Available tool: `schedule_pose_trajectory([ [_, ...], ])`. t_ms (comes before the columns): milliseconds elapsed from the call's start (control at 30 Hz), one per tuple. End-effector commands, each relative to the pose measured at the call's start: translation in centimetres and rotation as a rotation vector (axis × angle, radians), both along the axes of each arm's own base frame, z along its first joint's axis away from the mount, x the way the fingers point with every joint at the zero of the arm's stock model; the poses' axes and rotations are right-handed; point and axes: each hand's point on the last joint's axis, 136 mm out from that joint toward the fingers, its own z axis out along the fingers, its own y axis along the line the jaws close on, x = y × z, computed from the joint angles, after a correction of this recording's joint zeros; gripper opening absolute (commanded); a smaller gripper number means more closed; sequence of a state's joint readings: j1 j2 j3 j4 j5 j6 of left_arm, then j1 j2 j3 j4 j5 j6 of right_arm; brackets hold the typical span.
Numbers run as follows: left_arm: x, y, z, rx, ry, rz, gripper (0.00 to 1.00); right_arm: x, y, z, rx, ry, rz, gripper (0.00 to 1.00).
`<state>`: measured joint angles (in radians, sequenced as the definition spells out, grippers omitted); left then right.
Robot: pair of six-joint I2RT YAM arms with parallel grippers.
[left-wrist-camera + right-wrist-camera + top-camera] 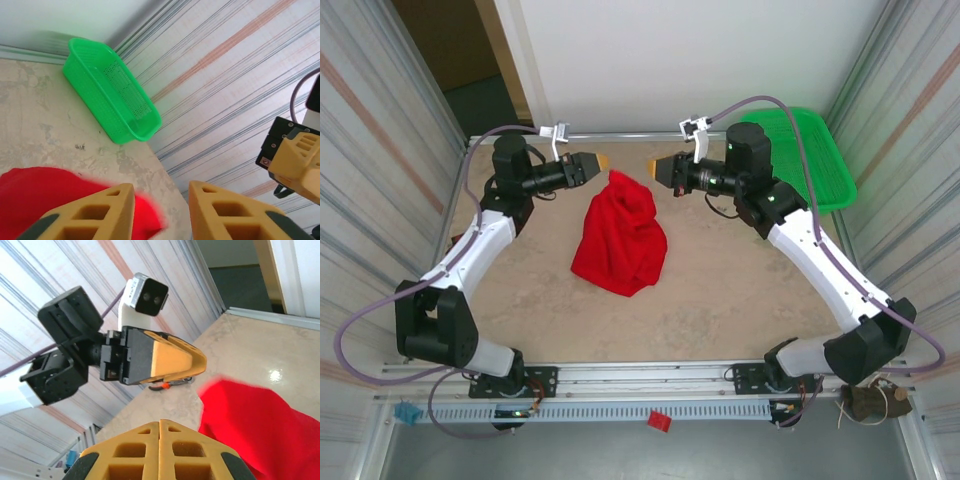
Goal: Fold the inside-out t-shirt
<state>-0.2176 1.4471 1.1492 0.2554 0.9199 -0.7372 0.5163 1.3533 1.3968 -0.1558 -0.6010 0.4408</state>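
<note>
The inside-out t-shirt (620, 235) sits bunched in a red heap about the middle of the table (720, 290). It is broad at its near end and narrows to a peak at the far end. That peak lies between the two grippers, which face each other tip to tip over the far part of the table. From above, the cloth appears to be in neither one's grasp. The left gripper (604, 160) points right. In its wrist view its yellow fingers (100, 215) stand narrowly apart with nothing between them, and the red cloth shows blurred below and to the left of them. The right gripper (654, 167) points left. Its fingers (135, 450) are pressed together along a thin seam with no cloth caught in them, and the shirt lies off to their right. A green mesh basket (805, 150) sits at the far right corner, well apart from the shirt.
</note>
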Motion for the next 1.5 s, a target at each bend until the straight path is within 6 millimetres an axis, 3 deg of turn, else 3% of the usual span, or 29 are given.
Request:
schedule_pose_trajectory([
  [0, -0.3, 0.8, 0.4, 0.029, -0.067, 0.042, 0.0, 0.4, 0.0, -0.2, 0.021, 0.023, -0.011, 0.0],
  [33, -0.3, 0.9, 0.4, 0.027, -0.07, 0.049, 0.0, 0.7, 0.1, -1.0, 0.004, 0.038, -0.015, 0.0],
  [67, -0.5, 0.9, 0.4, 0.024, -0.067, 0.047, 0.0, 1.0, 0.1, -1.8, -0.012, 0.056, -0.024, 0.07],
  [100, -0.6, 0.8, 0.4, 0.022, -0.07, 0.039, 0.0, 1.5, 0.2, -3.1, -0.033, 0.078, -0.032, 0.31],
  [133, -0.6, 0.8, 0.4, 0.019, -0.067, 0.04, 0.0, 1.8, 0.3, -4.3, -0.059, 0.089, -0.04, 0.47],
  [167, -0.6, 0.8, 0.3, 0.019, -0.062, 0.044, 0.0, 2.3, 0.3, -5.6, -0.089, 0.1, -0.06, 0.53],
  [267, -0.6, 1.2, -0.6, 0.049, -0.039, 0.068, 0.0, 3.6, 0.1, -10.7, -0.215, 0.157, -0.114, 0.59],
  [333, -0.9, 1.9, -1.6, 0.075, -0.022, 0.123, 0.14, 4.0, 0.1, -14.5, -0.316, 0.199, -0.137, 0.62],
  [367, -1.0, 2.3, -2.1, 0.085, -0.017, 0.149, 0.16, 3.8, 0.3, -15.8, -0.352, 0.211, -0.135, 0.63],
  [467, -2.1, 3.7, -3.5, 0.12, -0.005, 0.234, 0.2, 1.3, 1.1, -19.6, -0.487, 0.248, -0.111, 0.63],
  [600, -4.9, 4.5, -4.8, 0.166, -0.019, 0.281, 0.26, -1.9, 1.5, -22.6, -0.551, 0.262, -0.106, 0.65],
  [700, -6.5, 4.5, -5.6, 0.206, -0.052, 0.296, 0.32, -1.7, 1.7, -23.8, -0.55, 0.276, -0.121, 0.65],
  [833, -7.9, 4.6, -6.8, 0.278, -0.087, 0.306, 0.35, -0.7, 2.6, -23.9, -0.559, 0.272, -0.108, 0.59],
  [933, -8.5, 4.6, -7.9, 0.305, -0.102, 0.305, 0.38, -0.2, 3.3, -23.1, -0.551, 0.261, -0.087, 0.24],
  [967, -8.8, 4.6, -8.3, 0.309, -0.107, 0.302, 0.39, -0.1, 3.4, -22.6, -0.548, 0.255, -0.079, 0.08],
  [1000, -9.0, 4.5, -8.8, 0.314, -0.108, 0.299, 0.4, -0.1, 3.4, -22.0, -0.541, 0.25, -0.074, 0.0],
  [1167, -10.4, 3.3, -11.2, 0.378, -0.096, 0.261, 0.46, -0.2, 1.5, -18.8, -0.496, 0.222, -0.109, 0.0],
  [1200, -10.7, 2.8, -11.5, 0.39, -0.092, 0.253, 0.47, -0.2, 0.9, -18.8, -0.495, 0.226, -0.129, 0.04],
  [1267, -11.0, 2.0, -12.1, 0.401, -0.094, 0.239, 0.51, -0.2, -0.2, -19.7, -0.499, 0.254, -0.166, 0.53],
  [1300, -11.0, 1.7, -12.3, 0.404, -0.093, 0.238, 0.53, -0.1, -0.6, -20.6, -0.502, 0.275, -0.177, 0.63],
  [1400, -10.5, 1.3, -12.2, 0.399, -0.096, 0.245, 0.55, 0.3, -0.6, -23.3, -0.503, 0.329, -0.191, 0.69],
  [1467, -10.3, 1.3, -12.0, 0.403, -0.095, 0.254, 0.59, 0.8, 0.0, -24.6, -0.498, 0.357, -0.19, 0.67],
])
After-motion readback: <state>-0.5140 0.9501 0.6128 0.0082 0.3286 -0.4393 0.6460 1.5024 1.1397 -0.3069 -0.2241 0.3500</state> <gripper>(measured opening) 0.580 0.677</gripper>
